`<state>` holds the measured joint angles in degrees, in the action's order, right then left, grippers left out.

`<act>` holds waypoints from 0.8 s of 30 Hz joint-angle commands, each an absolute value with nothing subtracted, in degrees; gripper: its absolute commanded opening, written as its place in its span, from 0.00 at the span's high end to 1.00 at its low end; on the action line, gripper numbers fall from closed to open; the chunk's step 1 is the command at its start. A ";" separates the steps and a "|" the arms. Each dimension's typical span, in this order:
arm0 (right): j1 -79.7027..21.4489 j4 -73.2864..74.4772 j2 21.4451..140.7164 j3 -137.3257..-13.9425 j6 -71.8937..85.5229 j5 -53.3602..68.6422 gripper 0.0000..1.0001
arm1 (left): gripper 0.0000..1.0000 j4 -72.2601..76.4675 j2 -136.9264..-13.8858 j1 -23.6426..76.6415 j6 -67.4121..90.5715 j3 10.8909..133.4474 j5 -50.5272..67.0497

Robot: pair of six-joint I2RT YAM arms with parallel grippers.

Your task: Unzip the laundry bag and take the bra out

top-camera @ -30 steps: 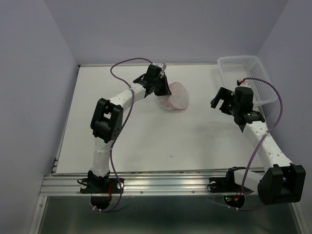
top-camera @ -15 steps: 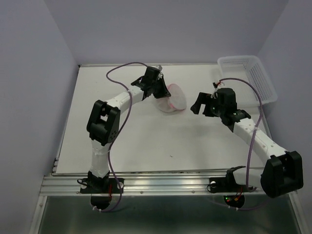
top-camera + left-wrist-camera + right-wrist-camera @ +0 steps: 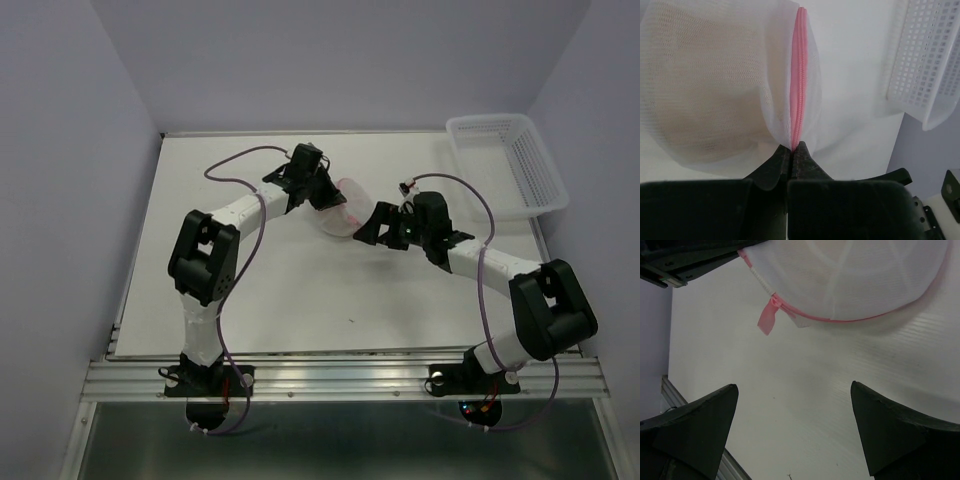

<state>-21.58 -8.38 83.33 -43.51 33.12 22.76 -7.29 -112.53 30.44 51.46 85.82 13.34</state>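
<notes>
Swung in from the right of the frame to the centre within the last second: right gripper (image 3: 370,226), jaws spread wide, nothing held, facing the pink zipper tab (image 3: 767,320). Left gripper (image 3: 792,148) clamped on the zipper rim of the laundry bag (image 3: 346,208), at upper centre above the worktop (image 3: 300,290). Bra (image 3: 695,100) inside, a beige shape behind the mesh. Zipper not yet opened; probably ready for pinching the tab.

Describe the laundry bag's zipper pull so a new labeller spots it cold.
On the white table, the round mesh laundry bag sits back of centre, pinched by the left end effector. In the right wrist view a pink zipper rim runs along its edge. The zipper pull is the small pink fabric tab sticking out from that rim, the only pink piece leaving the bag's outline.
</notes>
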 commanded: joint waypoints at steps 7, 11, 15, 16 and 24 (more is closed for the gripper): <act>-25.40 -21.70 88.85 -44.74 33.84 27.25 0.05 | 1.00 -9.23 -107.22 30.59 62.75 83.15 12.39; -25.93 -25.66 89.65 -43.95 32.08 26.19 0.17 | 1.00 -9.49 -108.37 30.67 62.84 84.02 14.85; -25.93 -28.29 90.79 -44.38 31.91 24.79 0.29 | 1.00 -10.11 -108.11 30.59 62.93 83.67 14.07; -25.93 -28.56 91.05 -44.47 31.90 24.52 0.30 | 1.00 -10.11 -108.02 30.50 62.93 83.67 14.06; -25.93 -30.76 95.27 -46.76 33.84 25.40 0.49 | 1.00 -10.98 -108.63 30.41 63.37 83.85 15.90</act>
